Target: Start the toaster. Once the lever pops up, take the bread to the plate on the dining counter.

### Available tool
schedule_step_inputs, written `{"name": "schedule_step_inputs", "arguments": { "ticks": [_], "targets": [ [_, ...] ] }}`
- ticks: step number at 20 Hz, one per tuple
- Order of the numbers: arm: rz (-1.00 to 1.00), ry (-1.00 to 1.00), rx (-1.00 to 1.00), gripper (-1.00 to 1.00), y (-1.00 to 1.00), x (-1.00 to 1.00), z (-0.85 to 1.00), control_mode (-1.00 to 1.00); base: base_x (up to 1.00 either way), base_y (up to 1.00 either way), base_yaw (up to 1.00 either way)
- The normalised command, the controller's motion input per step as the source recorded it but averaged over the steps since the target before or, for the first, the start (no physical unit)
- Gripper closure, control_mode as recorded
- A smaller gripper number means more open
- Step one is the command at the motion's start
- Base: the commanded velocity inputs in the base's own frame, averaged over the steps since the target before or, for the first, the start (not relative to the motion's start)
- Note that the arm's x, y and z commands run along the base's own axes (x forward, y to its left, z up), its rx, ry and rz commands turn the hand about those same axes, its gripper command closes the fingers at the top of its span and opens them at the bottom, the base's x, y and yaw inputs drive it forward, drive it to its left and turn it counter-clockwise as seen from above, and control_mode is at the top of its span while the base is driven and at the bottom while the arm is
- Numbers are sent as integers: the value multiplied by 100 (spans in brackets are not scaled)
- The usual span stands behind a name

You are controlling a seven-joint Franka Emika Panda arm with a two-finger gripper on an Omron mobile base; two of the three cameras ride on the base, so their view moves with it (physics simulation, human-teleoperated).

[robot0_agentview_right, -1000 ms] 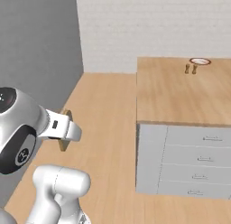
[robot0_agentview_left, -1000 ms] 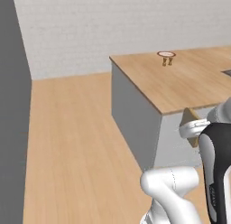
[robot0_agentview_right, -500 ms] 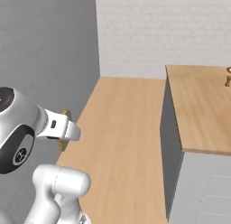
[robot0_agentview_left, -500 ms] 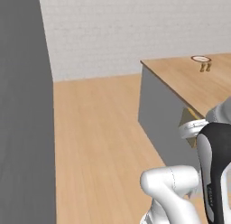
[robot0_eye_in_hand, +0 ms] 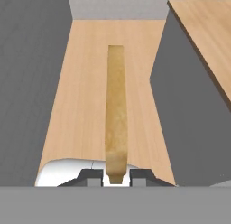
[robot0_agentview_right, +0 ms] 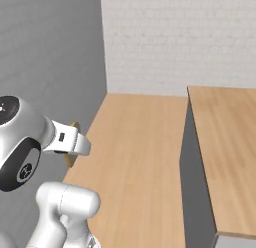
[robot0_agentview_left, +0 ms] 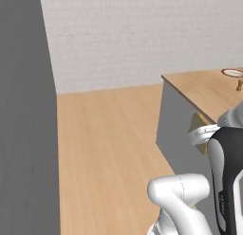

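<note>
- Hand view shows me the pincer (robot0_eye_in_hand: 116, 175) with its two dark tips squeezed tight on the bread (robot0_eye_in_hand: 115, 110)
- I see the bread edge-on here, a thin pale tan strip that sticks straight out from the tips, with a darker crust at the near end
- Under the bread I see the light wood floor (robot0_eye_in_hand: 85, 83), with a grey wall (robot0_eye_in_hand: 27, 83) on one side and the grey side of the dining tabletop (robot0_eye_in_hand: 189, 119) on the other
- Left base view lets me see a corner of the bread (robot0_agentview_left: 198, 126) peeking out beside the white arm, held up in the air, just next to the near edge of the dining tabletop (robot0_agentview_left: 204, 89)
- Far back on that tabletop I see the plate (robot0_agentview_left: 233, 73) with its red rim, cut off by the edge of the picture
- A small brown thing (robot0_agentview_left: 239, 85) stands just beside the plate, and I cannot tell what it is
- The bread is well apart from the plate
- Right base view shows me a bit of the bread (robot0_agentview_right: 73, 142) behind the white hand, close to the grey wall (robot0_agentview_right: 50, 67)
- The dining tabletop (robot0_agentview_right: 225, 142) sits off to the right in this view, with the floor (robot0_agentview_right: 140, 157) between it and the arm
- A white brick wall (robot0_agentview_right: 175, 37) stands at the back
</note>
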Motion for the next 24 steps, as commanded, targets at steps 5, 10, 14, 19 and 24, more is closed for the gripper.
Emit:
{"name": "schedule_step_inputs", "arguments": {
  "ticks": [5, 10, 14, 19, 24],
  "targets": [
    [0, 0, 0, 100, 0, 0, 0, 100, 100, 23, 0],
    [0, 0, 0, 100, 0, 0, 0, 100, 100, 18, 0],
    [0, 0, 0, 100, 0, 0, 0, 100, 100, 29, 0],
    [0, 0, 0, 100, 0, 0, 0, 100, 100, 17, 0],
    [0, 0, 0, 100, 0, 0, 0, 100, 100, 11, 0]
  ]
}}
